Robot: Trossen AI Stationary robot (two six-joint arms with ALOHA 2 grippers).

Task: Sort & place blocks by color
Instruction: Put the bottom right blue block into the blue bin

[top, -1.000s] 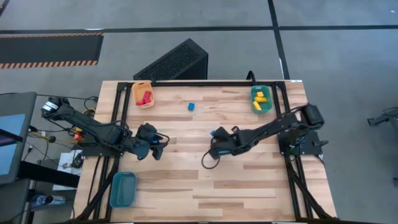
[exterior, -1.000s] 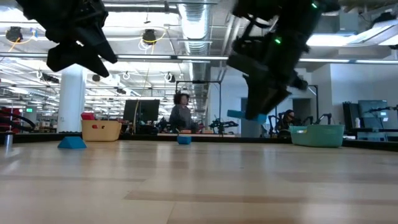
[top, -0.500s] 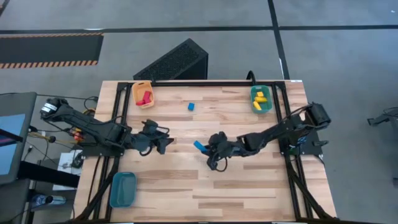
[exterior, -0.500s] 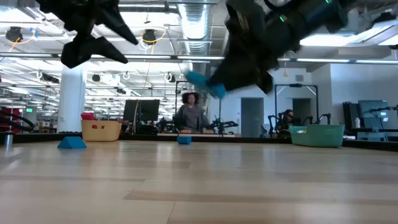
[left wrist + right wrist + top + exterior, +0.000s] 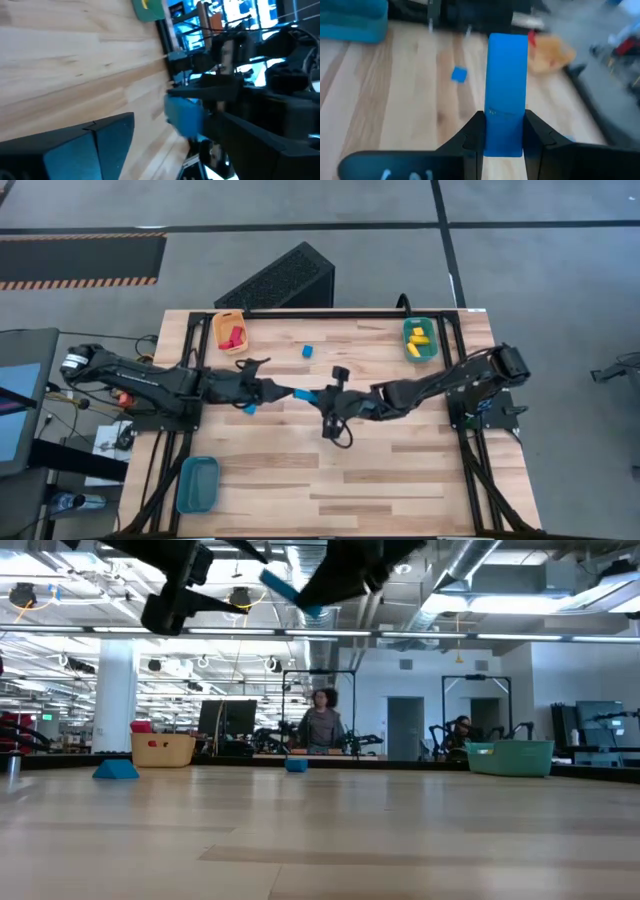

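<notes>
High over the middle of the table hangs a blue bar block (image 5: 306, 393) (image 5: 288, 588), with my right gripper (image 5: 326, 396) (image 5: 504, 136) shut on it. My left gripper (image 5: 274, 391) (image 5: 175, 120) is open at the bar's free end (image 5: 184, 116), which stands between its fingers. A small blue cube (image 5: 307, 351) lies flat on the table toward the far side. Red blocks lie in the orange bin (image 5: 230, 332), yellow ones in the green bin (image 5: 419, 340). My right gripper pinches the bar's near end (image 5: 505, 125) between its two fingers (image 5: 475, 134), which press its two long sides. The fingers come nearly level from the table's right and lie along the bar, which sticks out past them toward my left gripper. The bar is lifted clear of the table. My left gripper has its fingers on either side of the bar's free end; whether they touch it, I cannot tell.
A blue bin (image 5: 197, 483) stands near the table's near left corner. A black slatted box (image 5: 280, 280) sits beyond the far edge. In the low view, people show in the room behind the table.
My right gripper has risen, rolled over and carried the blue bar toward the table's left, so the bar now points at my left gripper. My left gripper has risen, turned and swung toward the table's right until its fingers reach the bar's free end.
</notes>
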